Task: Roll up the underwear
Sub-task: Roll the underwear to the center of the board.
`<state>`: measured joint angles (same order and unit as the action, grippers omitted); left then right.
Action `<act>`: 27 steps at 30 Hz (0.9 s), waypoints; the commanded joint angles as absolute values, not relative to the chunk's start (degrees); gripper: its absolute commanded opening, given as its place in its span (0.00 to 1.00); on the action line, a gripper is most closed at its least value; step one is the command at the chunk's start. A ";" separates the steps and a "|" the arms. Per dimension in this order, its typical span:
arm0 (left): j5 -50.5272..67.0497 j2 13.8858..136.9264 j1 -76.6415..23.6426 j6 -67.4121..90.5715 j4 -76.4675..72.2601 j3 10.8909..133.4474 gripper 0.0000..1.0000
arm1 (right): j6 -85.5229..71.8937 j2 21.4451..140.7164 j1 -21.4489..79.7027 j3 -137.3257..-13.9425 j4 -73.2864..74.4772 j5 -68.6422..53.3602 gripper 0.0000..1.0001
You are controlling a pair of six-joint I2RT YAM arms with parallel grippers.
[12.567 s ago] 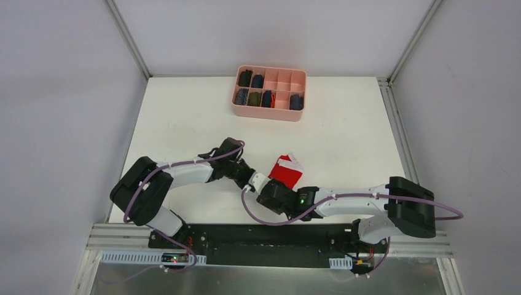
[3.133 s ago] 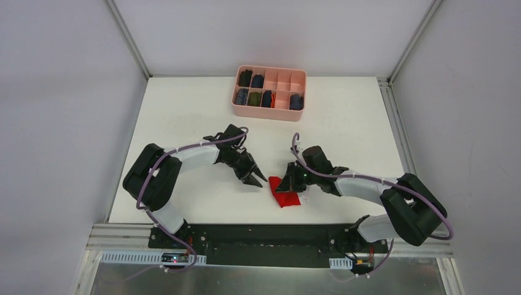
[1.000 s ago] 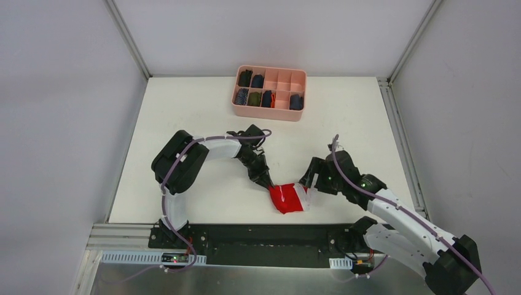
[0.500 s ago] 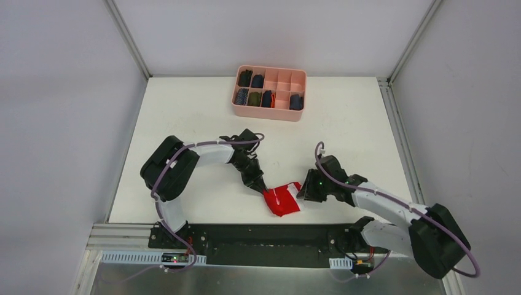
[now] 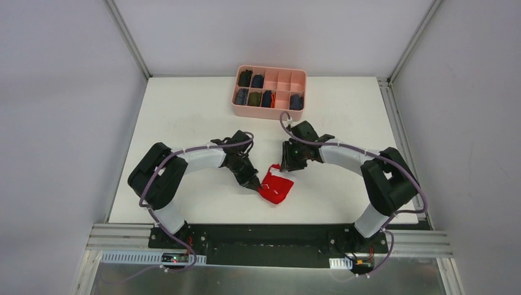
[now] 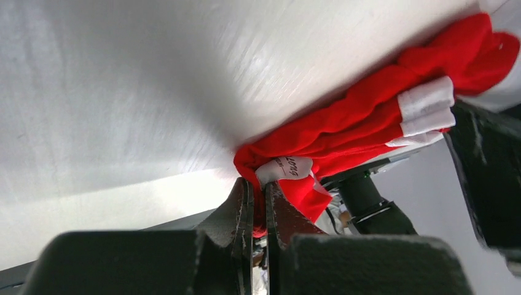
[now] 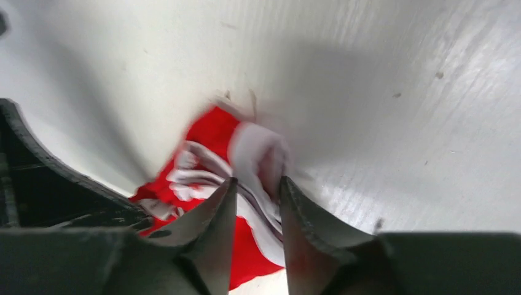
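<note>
Presently, the underwear [image 5: 274, 186] lies folded on the tabletop [image 5: 184, 117] between your two arms, near the front edge and well apart from the pink box [image 5: 264, 113] at the back. Your left end effector [image 6: 258, 192] is pinched tight on a red corner beside the label. Your right end effector [image 7: 257, 192] stands narrow, with the white band fold between its jaws. That view is blurred, but the jaws have not clamped yet. Risk noted: the cloth is a wrinkled, folded piece, not a smooth strip, so a roll begun from here would likely come out loose and lopsided. Should the right-hand hold prove shallow, the band may slip free under tension. Opposed pulling could also twist the garment.
</note>
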<state>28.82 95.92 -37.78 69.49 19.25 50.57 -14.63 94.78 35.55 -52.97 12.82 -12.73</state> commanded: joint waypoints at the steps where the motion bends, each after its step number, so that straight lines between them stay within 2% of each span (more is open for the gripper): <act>1: 25.89 98.74 -37.71 71.88 19.90 53.51 0.00 | -7.19 91.82 35.07 -59.73 23.05 -12.81 0.44; 3: 25.49 98.93 -37.72 73.12 19.91 54.02 0.00 | -6.51 88.61 35.07 -59.54 24.91 -10.91 0.54; 5: 25.40 99.05 -37.71 74.37 20.26 54.27 0.00 | -6.19 85.34 35.11 -58.32 26.34 -8.81 0.58; 10: 25.31 98.64 -37.79 75.94 21.00 54.34 0.00 | -8.03 75.01 37.88 -56.01 29.33 -4.11 0.60; 15: 25.48 98.85 -38.19 76.19 21.50 55.41 0.00 | -8.62 66.39 50.11 -50.71 27.02 5.53 0.61; 20: 26.16 99.75 -38.32 75.72 21.54 56.47 0.00 | -8.26 70.03 61.45 -49.63 24.36 12.60 0.60; 27: 26.41 100.14 -38.41 76.02 21.88 56.76 0.00 | -6.97 79.28 66.27 -53.98 21.67 14.99 0.58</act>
<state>27.99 100.14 -37.91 74.46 19.94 55.59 -8.19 76.53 64.60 -51.11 25.30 11.05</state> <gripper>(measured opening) 0.041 0.582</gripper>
